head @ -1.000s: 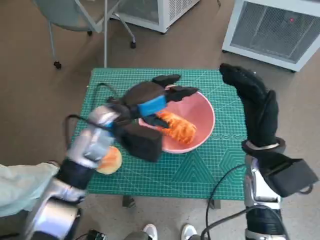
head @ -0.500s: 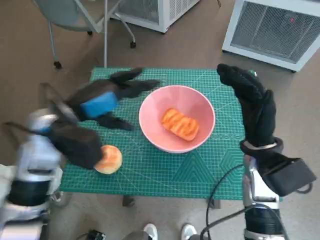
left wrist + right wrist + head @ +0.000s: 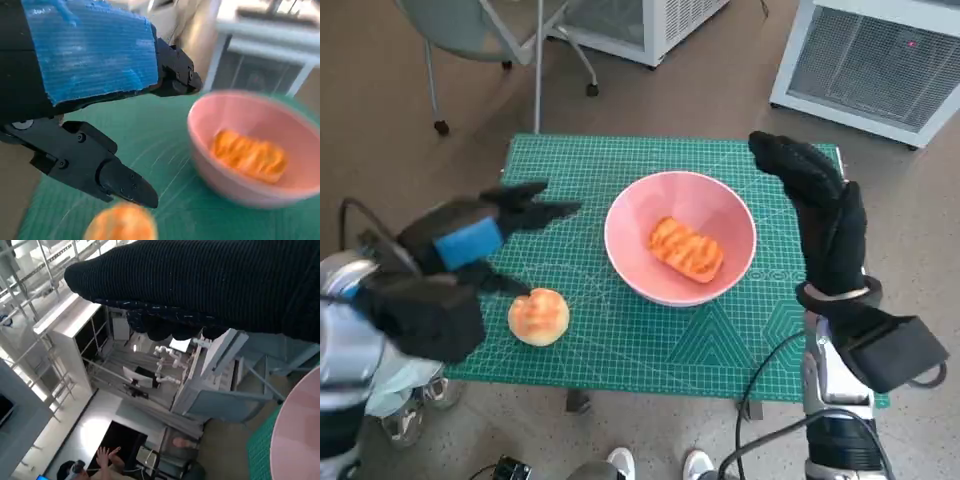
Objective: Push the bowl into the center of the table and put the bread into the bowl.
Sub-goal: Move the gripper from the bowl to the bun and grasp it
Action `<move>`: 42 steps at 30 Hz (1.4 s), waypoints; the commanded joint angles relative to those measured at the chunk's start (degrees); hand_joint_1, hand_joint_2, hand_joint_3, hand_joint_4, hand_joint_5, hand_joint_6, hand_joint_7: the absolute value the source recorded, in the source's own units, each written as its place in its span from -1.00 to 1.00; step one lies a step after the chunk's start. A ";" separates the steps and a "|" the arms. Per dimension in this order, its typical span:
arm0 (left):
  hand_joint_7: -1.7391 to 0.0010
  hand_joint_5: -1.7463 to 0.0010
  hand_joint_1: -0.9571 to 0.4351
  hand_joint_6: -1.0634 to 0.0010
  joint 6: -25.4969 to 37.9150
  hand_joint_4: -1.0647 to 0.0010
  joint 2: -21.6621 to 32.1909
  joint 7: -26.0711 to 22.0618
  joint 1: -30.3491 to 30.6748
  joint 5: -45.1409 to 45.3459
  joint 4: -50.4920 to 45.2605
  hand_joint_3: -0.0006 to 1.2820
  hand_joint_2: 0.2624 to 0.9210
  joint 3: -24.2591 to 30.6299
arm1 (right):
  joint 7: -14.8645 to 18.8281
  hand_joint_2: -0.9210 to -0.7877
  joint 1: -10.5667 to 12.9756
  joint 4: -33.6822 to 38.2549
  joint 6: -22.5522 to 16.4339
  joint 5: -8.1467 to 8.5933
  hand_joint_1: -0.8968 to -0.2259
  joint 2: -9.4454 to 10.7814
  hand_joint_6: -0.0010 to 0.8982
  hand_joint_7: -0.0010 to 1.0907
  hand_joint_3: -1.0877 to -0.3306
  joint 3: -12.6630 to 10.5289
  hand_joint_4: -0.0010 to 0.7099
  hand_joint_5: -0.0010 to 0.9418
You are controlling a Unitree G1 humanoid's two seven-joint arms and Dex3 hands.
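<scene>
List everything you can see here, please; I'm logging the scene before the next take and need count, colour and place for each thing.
Round pink bowl: one, pink, mid-table, toward the right.
Ridged orange bread piece: one, orange, inside the bowl.
Round golden bun: one, golden-orange, on the mat near the front left edge.
Green gridded cutting mat: one, green, covering the tabletop.
White vented appliances: two, white, on the floor beyond the table.
Grey wheeled chair: one, grey, far left on the floor.
Left hand: black with blue tape, open, above the mat's left side.
Right hand: black glove, open, beside the bowl's right.

Black left hand (image 3: 470, 235) w/ blue tape; right hand (image 3: 820, 215) knit-gloved; pale forearms
</scene>
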 commanded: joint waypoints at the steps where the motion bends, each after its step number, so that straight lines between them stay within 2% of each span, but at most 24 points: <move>1: 1.00 1.00 -0.09 0.42 1.46 0.73 0.63 -1.25 2.54 -0.76 -2.19 -0.99 0.44 -0.03 | 0.82 -1.00 0.49 1.39 0.70 0.52 -0.44 0.48 -1.00 0.01 -0.06 0.45 -0.49 -1.00; 7: 0.99 1.00 -0.03 0.40 1.60 0.73 0.35 -1.94 4.35 -0.62 -1.54 -1.00 0.42 -1.12 | 1.66 -1.00 0.25 2.05 0.42 0.64 -0.43 0.47 -1.00 0.00 -0.06 0.47 -0.49 -1.00; 19: 1.00 1.00 0.09 0.43 5.13 0.75 -0.81 -2.19 6.46 3.94 0.29 -1.00 0.42 -6.82 | 2.97 -1.00 0.43 3.12 -0.42 0.66 -0.42 0.31 -1.00 0.00 -0.06 0.21 -0.49 -1.00; 30: 0.99 0.98 0.14 0.39 6.80 0.68 -4.80 1.32 4.89 11.16 7.62 -0.99 0.45 -13.40 | 3.56 -1.00 0.78 2.54 0.06 1.11 -0.41 0.28 -1.00 0.00 -0.08 -0.12 -0.49 -1.00; 34: 0.97 0.97 0.19 0.30 8.16 0.54 -6.40 3.80 4.27 15.56 10.18 -0.99 0.47 -15.85 | 3.48 -1.00 0.96 2.13 0.13 1.12 -0.42 0.28 -1.00 0.00 -0.08 -0.07 -0.49 -1.00; 37: 0.93 0.95 0.27 0.11 9.30 0.37 -7.28 5.70 3.96 18.83 11.57 -0.98 0.52 -17.25 | 3.39 -1.00 1.04 1.98 0.11 1.17 -0.43 0.31 -1.00 0.00 -0.07 -0.06 -0.49 -1.00; 40: 0.86 0.92 0.34 -0.17 8.69 0.02 -7.50 7.96 3.95 20.78 13.15 -0.97 0.59 -17.84 | 3.28 -1.00 1.07 1.93 0.05 1.10 -0.43 0.36 -1.00 0.00 -0.07 -0.06 -0.49 -1.00; 41: 0.81 0.87 0.36 -0.23 8.36 -0.10 -7.49 8.55 3.97 21.15 13.50 -0.96 0.62 -17.88 | 3.25 -1.00 1.06 1.93 0.04 1.08 -0.42 0.37 -1.00 0.00 -0.07 -0.06 -0.49 -1.00; 42: 0.69 0.73 0.39 -0.28 7.69 -0.22 -7.34 9.51 4.10 21.51 13.72 -0.97 0.66 -17.72 | 3.18 -1.00 1.12 1.87 0.00 1.00 -0.42 0.37 -1.00 0.00 -0.07 -0.07 -0.49 -1.00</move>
